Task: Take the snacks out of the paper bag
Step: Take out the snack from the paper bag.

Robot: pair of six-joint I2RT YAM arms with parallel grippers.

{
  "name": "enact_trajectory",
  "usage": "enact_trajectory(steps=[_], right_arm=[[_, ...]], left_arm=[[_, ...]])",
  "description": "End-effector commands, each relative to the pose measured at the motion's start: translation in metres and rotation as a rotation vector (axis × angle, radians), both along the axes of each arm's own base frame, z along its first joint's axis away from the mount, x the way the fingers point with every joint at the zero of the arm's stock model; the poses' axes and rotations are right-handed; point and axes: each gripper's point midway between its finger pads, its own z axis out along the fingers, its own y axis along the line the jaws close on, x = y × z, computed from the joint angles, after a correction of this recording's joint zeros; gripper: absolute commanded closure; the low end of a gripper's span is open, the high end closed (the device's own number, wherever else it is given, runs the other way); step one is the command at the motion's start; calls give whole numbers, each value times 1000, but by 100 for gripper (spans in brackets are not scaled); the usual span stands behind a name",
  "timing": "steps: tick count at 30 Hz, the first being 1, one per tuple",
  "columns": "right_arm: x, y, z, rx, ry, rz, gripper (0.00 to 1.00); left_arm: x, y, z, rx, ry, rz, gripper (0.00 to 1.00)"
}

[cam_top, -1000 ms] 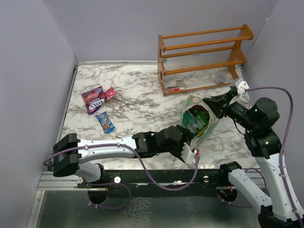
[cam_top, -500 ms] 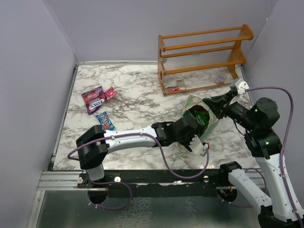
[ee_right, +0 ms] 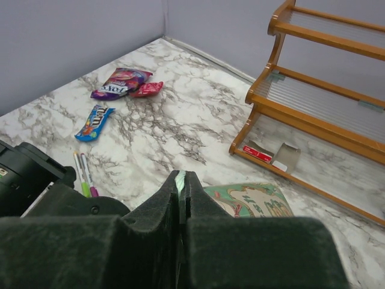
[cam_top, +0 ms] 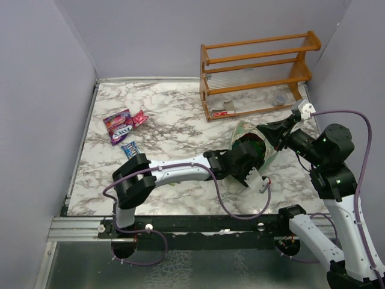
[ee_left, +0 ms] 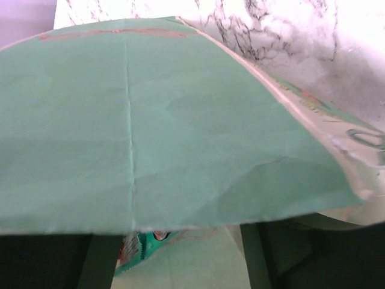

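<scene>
1. My black padded right fingers (ee_right: 159, 208) pinch the rim of the pale green paper bag (cam_top: 242, 128) on the veined marble counter (cam_top: 174, 108).
2. My left fingers (ee_left: 42, 265) stand spread inside the bag's creased mouth, facing a glossy teal packet (ee_left: 139, 253).
3. The purple packet (cam_top: 118, 124) lies well apart.

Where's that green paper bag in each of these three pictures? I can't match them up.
Top view: the paper bag lies right of centre, just below the wooden rack.
Left wrist view: its green paper fills most of the picture.
Right wrist view: its patterned side shows bottom centre, just beyond the right claw.
Shared landmark: the marble tabletop, in all three.
</scene>
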Motion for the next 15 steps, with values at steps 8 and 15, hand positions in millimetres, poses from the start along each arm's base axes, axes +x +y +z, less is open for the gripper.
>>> enact_trajectory(steps=[8,15], right_arm=[[-14,2,48,44,-149,35,99],[-14,1,47,38,-146,26,99]], left_arm=[[-4,2,-11,6,70,3,64],[-15,8,13,-77,117,46,90]])
